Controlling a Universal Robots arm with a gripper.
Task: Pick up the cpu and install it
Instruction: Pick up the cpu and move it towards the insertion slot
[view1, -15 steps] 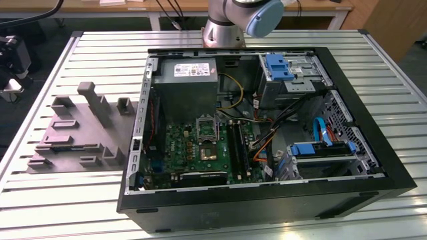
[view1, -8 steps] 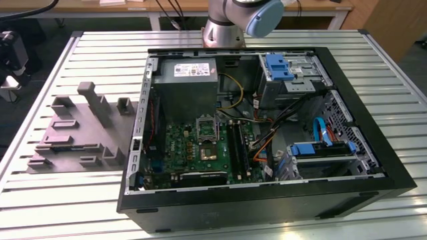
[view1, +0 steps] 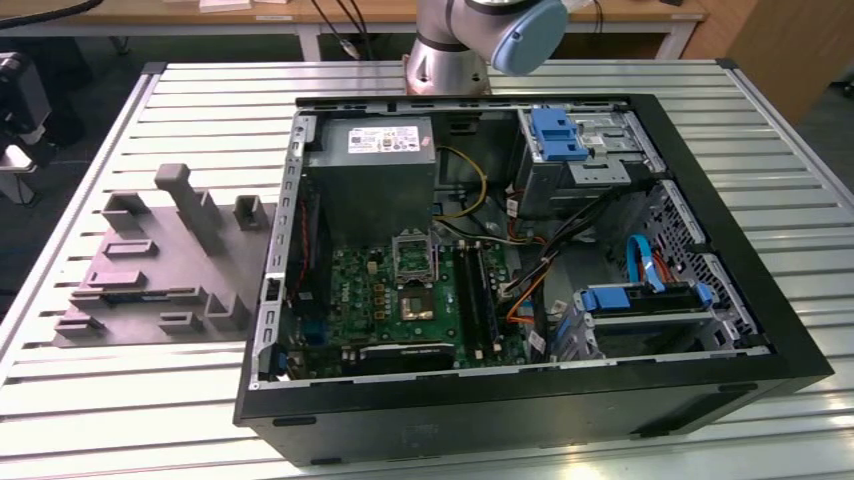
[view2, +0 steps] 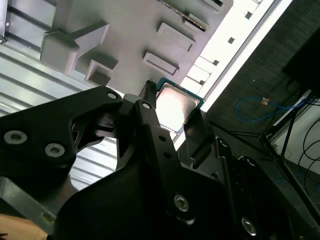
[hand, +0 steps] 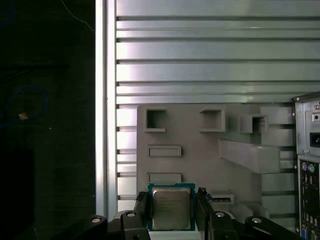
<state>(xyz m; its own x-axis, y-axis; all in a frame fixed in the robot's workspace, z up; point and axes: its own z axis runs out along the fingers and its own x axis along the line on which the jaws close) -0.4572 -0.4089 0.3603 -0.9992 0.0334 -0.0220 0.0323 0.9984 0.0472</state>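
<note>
**Exterior view:** Your open case (view1: 534, 400) lies on the slatted worktop (view1: 174, 400) with its board facing up. The metal-framed socket (view1: 414, 256) sits just below the grey power supply (view1: 374, 190). A grey fixture (view1: 147, 285) rests just beside the case on the exterior view's left. The arm (view1: 467, 40) rises at the worktop's far edge.

**Second wrist view:** Your jaws pinch the cpu (view2: 175, 106), one black jaw against each of two opposite edges, with the silvery lid facing the camera. The fixture and the worktop slats lie well apart behind it. The chip looks lifted clear of the fixture, not resting on it.

**First wrist view:** The cpu sits square between the jaws, a greenish rim showing around the lid. The fixture's pockets lie beyond it, with a corner of the case near them.

**Handling:** Judge the chip light, thin and stiff. The narrow edges give the jaws little purchase, so it could slip or tilt in the grip. The underside contacts are likely fragile. Your hold belongs on the opposite edges, as it is now, with the chip level and its faces untouched.
</note>
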